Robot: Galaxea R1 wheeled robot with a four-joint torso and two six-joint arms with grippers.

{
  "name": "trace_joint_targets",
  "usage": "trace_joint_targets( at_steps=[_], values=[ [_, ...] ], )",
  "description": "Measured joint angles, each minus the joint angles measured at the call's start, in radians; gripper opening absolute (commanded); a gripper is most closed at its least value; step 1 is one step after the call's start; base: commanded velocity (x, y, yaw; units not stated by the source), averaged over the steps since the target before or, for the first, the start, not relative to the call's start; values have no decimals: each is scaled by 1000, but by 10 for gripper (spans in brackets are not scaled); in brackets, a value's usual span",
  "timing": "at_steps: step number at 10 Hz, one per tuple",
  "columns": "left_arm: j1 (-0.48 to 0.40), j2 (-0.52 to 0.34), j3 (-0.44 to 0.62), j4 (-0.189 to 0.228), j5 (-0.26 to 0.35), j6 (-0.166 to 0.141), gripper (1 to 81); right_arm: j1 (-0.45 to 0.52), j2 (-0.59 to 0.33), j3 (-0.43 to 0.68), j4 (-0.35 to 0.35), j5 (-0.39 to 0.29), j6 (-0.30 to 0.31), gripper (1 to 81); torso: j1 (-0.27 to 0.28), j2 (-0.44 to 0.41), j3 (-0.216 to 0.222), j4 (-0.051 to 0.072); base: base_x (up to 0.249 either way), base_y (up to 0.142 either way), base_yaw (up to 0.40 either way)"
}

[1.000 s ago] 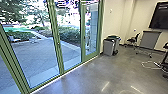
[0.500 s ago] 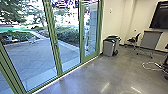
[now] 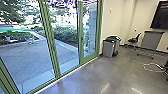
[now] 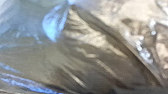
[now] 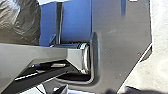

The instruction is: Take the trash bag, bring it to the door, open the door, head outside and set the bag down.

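Observation:
Wrinkled, shiny translucent plastic of the trash bag [image 4: 97, 60] stretches in folds across the left wrist view, close to the camera. In the right wrist view the bag [image 5: 18, 22] bulges, dark and crinkled, beside the robot's own body parts. What holds the bag is hidden. In the head view the green-framed glass door [image 3: 81, 37] stands shut at the far end of the glass wall, with paving and plants behind the glass. How the grippers stand cannot be made out.
Two grey bins [image 3: 109, 47] stand by the wall just right of the door. Farther right are a black chair [image 3: 133, 40], a grey wheeled stand [image 3: 150, 41] and a wall screen [image 3: 160, 16]. A white cable [image 3: 151, 67] lies on the floor at the right.
The head view has shifted slightly, the near glass frames sliding left while the bins and chair keep nearly the same place. The robot has moved a little; the door looks unchanged.

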State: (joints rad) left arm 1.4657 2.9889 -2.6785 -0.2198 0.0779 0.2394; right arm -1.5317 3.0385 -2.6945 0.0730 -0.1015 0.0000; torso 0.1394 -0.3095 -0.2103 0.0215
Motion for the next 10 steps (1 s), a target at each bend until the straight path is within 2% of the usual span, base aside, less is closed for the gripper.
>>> trace_joint_targets(
  at_steps=[1, 10],
  values=[
    [0, 0, 0, 0, 0, 0, 10, 0, 0, 0, 0, 4, 0, 811, 0, 0, 0, 0, 163, -64, 0],
    [0, 0, 0, 0, 1, 0, 10, 1, 0, -2, 0, 14, 0, 811, 0, 0, 0, 0, 163, 0, 0]
  ],
)
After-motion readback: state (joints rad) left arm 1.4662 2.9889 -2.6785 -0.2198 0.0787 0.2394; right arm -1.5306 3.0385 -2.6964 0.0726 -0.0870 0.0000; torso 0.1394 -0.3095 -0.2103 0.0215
